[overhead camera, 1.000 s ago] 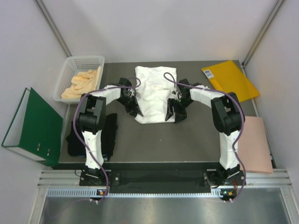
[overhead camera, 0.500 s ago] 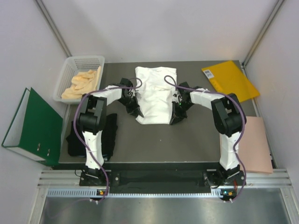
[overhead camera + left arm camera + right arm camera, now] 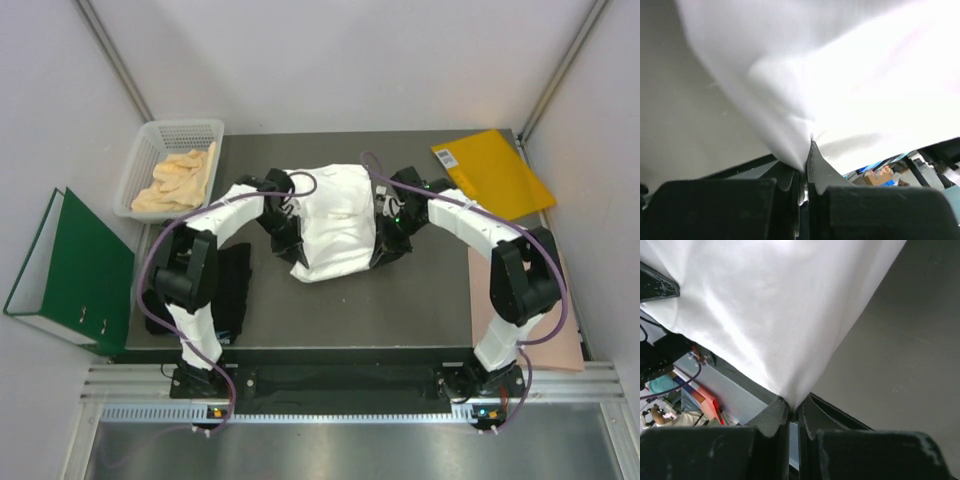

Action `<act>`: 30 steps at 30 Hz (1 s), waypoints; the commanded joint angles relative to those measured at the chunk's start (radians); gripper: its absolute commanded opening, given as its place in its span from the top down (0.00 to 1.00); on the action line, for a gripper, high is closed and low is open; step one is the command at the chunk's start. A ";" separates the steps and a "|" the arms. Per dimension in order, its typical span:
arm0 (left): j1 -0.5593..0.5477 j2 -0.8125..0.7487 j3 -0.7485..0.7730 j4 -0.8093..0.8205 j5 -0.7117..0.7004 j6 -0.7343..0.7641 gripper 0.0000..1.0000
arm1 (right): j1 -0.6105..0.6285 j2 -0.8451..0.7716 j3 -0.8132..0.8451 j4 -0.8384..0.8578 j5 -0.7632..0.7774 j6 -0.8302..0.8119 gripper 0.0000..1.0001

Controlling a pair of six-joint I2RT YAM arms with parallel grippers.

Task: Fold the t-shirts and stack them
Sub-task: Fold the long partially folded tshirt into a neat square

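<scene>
We're mid-fold on the white t-shirt [image 3: 335, 215], middle of the table [image 3: 400, 305]: left gripper [image 3: 806, 162] and right gripper [image 3: 794, 409] each pinched tight on a near corner. Next, we reckon, both corners go evenly to the far hem; black t-shirt [image 3: 235, 290] waits at left

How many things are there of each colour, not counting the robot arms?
White: 2, the white t-shirt and the basket
Black: 1, the black t-shirt
Orange-yellow: 1, the envelope
Pink: 1, the paper sheet
Green: 1, the binder
Pale yellow: 1, the cloth in the basket
Total: 7
</scene>
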 commanded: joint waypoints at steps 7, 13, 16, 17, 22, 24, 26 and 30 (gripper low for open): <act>0.090 0.026 0.378 0.030 0.115 -0.027 0.95 | -0.060 0.116 0.490 -0.082 0.014 -0.119 0.99; 0.154 0.159 0.523 0.142 0.186 -0.096 0.94 | -0.150 0.386 0.847 -0.053 -0.077 -0.121 0.99; 0.193 0.216 0.521 0.283 0.249 -0.175 0.93 | -0.178 0.475 0.914 0.060 -0.110 -0.083 0.98; 0.199 0.243 0.523 0.321 0.258 -0.197 0.93 | -0.186 0.489 0.917 0.097 -0.116 -0.065 0.98; 0.248 0.345 0.572 0.534 0.299 -0.335 0.92 | -0.189 0.545 0.896 0.289 -0.111 -0.014 0.97; 0.262 0.372 0.583 0.652 0.330 -0.420 0.92 | -0.187 0.571 0.887 0.373 -0.114 0.020 0.96; 0.280 0.414 0.578 0.762 0.377 -0.497 0.92 | -0.186 0.593 0.891 0.452 -0.121 0.058 0.92; 0.313 0.491 0.589 1.071 0.428 -0.750 0.03 | -0.196 0.650 0.890 0.616 -0.107 0.144 0.45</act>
